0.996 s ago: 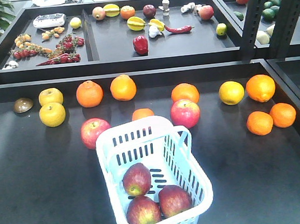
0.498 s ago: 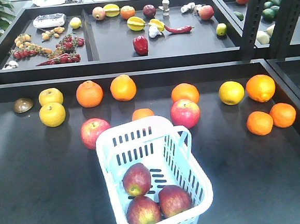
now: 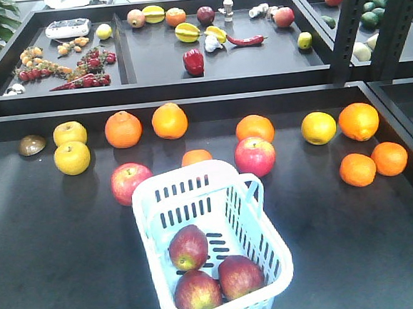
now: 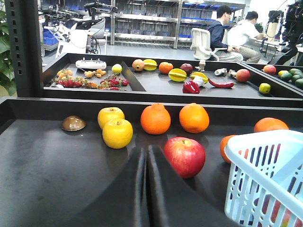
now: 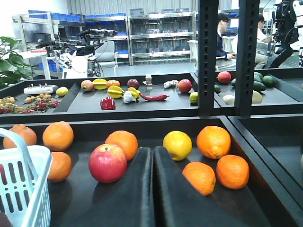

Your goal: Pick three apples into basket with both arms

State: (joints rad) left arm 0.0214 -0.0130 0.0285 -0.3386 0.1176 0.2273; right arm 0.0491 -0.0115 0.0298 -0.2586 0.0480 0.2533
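Nothing has shifted since the earlier frames: fruit and basket lie just as they did a second ago. The basket point(image 3: 212, 248) sits on the near middle of the dark tabletop point(image 3: 50, 253), turned slightly askew, and holds three apples point(image 3: 189, 247), which lie close together at its near end, one a little farther in than the two at the near wall. Its slotted wall also shows at the right edge of the left wrist view and at the left edge of the right wrist view.

Outside the basket, a pinkish red fruit point(image 3: 131, 182) lies just beside its far left corner and another point(image 3: 254, 156) near its far right corner. A small orange point(image 3: 196, 157) sits just beyond the far rim. Farther back, a row runs from left to right: a brown shell-like piece point(image 3: 32, 144), two yellow fruits point(image 3: 71, 157), several oranges point(image 3: 123, 129), a yellow citrus point(image 3: 318, 128), and more oranges toward the right edge.

Beyond the tabletop, a black divided tray point(image 3: 124, 68) holds small berries and a white device in its left compartment, and starfruit, a red pepper point(image 3: 193, 62), a chilli and other produce in its right compartment.

The left claw point(image 4: 146, 179) is clenched, its fingers pressed together with only a thin seam between them, grasping nothing. The right claw point(image 5: 153, 184) is likewise clenched and holds nothing.
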